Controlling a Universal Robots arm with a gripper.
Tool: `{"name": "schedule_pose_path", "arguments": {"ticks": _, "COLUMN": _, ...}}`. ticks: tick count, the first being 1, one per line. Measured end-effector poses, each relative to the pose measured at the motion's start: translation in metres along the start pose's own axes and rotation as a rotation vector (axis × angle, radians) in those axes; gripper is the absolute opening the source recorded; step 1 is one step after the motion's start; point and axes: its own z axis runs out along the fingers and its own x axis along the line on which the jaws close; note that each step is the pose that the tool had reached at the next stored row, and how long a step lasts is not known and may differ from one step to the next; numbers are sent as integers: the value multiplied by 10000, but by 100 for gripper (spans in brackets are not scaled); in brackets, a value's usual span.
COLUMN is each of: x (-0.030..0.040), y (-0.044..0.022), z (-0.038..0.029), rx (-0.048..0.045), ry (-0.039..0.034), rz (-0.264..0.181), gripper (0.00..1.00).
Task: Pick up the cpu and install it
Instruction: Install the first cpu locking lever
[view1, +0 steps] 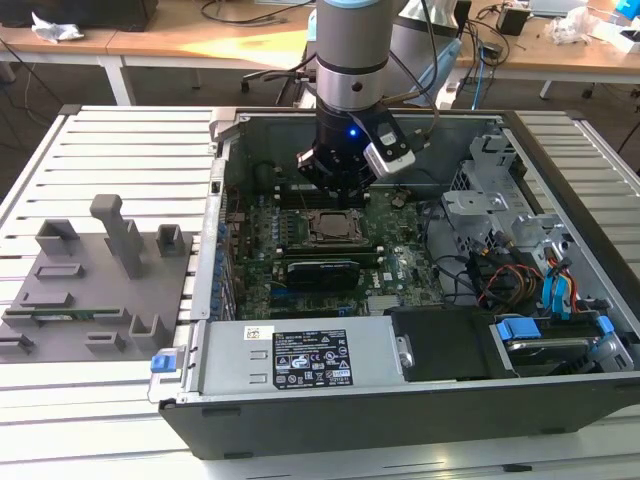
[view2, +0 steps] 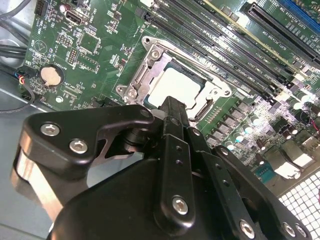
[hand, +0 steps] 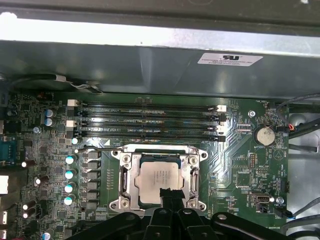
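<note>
The cpu (hand: 159, 175) is a pale silvery square lying flat inside the metal socket frame (hand: 125, 180) on the green motherboard (hand: 240, 165). It also appears as the cpu (view2: 172, 86) in the second wrist view and the cpu (view1: 330, 227) in the exterior view. My gripper (hand: 170, 193) hangs just above the cpu's near edge, its black fingers (view2: 175, 115) pressed together with nothing between them. In the exterior view the gripper (view1: 336, 186) sits low inside the open computer case, right over the socket.
Memory slots (hand: 150, 120) run beside the socket, and a coin battery (hand: 263, 135) sits near them. A long black card (view1: 322, 270), the power supply (view1: 300, 358) and drive cages with cables (view1: 520, 260) crowd the case. A grey fixture tray (view1: 100, 280) lies at the exterior view's left.
</note>
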Motion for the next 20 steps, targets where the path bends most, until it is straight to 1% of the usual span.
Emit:
{"name": "schedule_pose_path", "arguments": {"ticks": 2, "x": 16, "y": 0, "z": -1, "rx": 0, "ry": 0, "rz": 0, "gripper": 11}}
{"name": "schedule_pose_path", "arguments": {"ticks": 7, "x": 85, "y": 3, "z": -5, "rx": 0, "ry": 0, "rz": 0, "gripper": 11}}
{"name": "schedule_pose_path", "arguments": {"ticks": 20, "x": 201, "y": 6, "z": -10, "rx": -1, "ry": 0, "rz": 0, "gripper": 11}}
